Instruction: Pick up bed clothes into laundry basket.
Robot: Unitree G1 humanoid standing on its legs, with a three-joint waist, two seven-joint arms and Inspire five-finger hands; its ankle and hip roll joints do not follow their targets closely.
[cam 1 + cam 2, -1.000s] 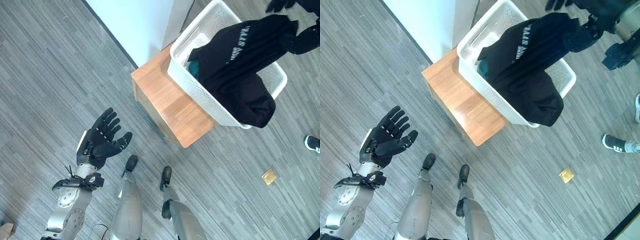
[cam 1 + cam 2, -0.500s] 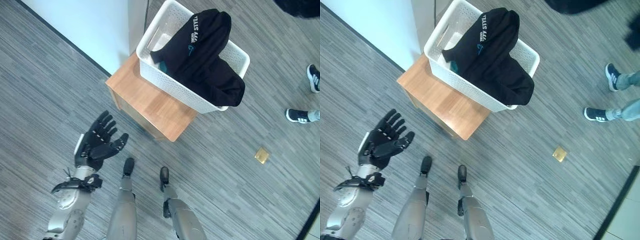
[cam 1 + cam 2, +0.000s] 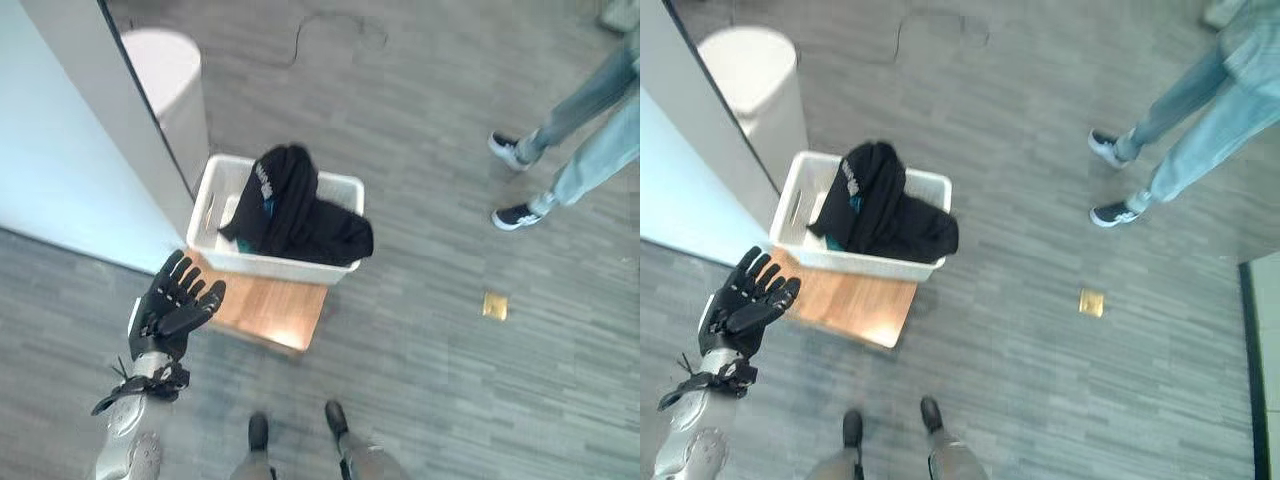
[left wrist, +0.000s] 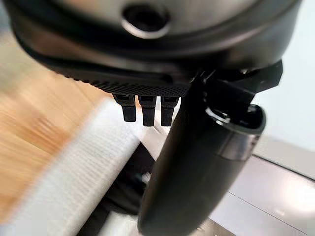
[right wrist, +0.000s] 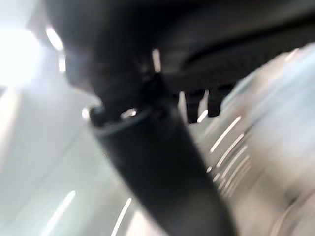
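Note:
A white laundry basket (image 3: pixel 268 265) stands on a low wooden table (image 3: pixel 272 312). A black garment (image 3: pixel 297 215) with pale print lies heaped in it, one end draped over the basket's right rim. My left hand (image 3: pixel 172 308) is raised, palm up and open, just left of the table's near corner, holding nothing. In the left wrist view its thumb (image 4: pixel 197 162) points past the basket wall (image 4: pixel 81 172) at the dark cloth. My right hand (image 5: pixel 152 162) appears blurred in its own wrist view, fingers straight, with nothing in it.
A pale blue wall panel (image 3: pixel 60 170) runs along the left, with a white cylindrical bin (image 3: pixel 168 80) behind it. A person's legs and shoes (image 3: pixel 520 180) stand at the upper right. A small yellow square (image 3: pixel 493 305) lies on the grey plank floor.
The camera has swung, so the basket now sits smaller and mid-frame. The black garment went from my right hand into the basket, and that hand left the eye views. The left hand stays open.

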